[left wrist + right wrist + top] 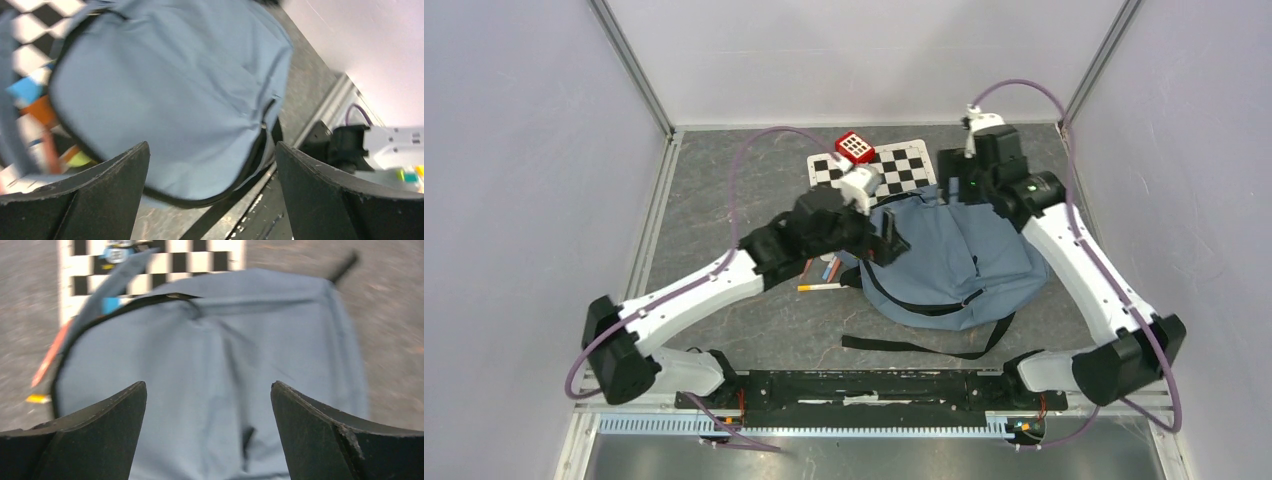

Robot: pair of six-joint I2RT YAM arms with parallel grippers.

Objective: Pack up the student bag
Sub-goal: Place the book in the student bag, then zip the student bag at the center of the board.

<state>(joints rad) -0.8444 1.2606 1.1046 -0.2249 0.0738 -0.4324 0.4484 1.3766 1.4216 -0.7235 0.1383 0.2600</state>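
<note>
scene: two robot arms reach from the near edge of a grey table toward one bag, seen from above.
student bag: a large soft blue-grey backpack lying flat in the middle of the table, with black trim and a loose black strap trailing from its near side.
left gripper: hovers over the bag's left edge. its two black fingers are spread wide and hold nothing. bag fabric, its black trim and some grey table show between them.
right gripper: hovers over the bag's far end, looking down its length. its fingers are also spread wide and empty.
bag opening: a dark zipper line curves along the far-left edge of the bag. whether it is unzipped all the way cannot be told, as the wrist views are blurred.
beside the bag: a few pens or pencils lie just left of it, a checkerboard sheet lies partly under its far edge, and a red cube with white dots sits beyond that.
step in hand: judged as the approach to the bag itself. nothing is gripped yet, and no item can be seen going in.
next move calls for: one gripper to come down on the fabric lip by the zipper and pinch only that layer, then lift so the mouth gapes. the other gripper is then free to fetch the small things at the bag's left.
</note>
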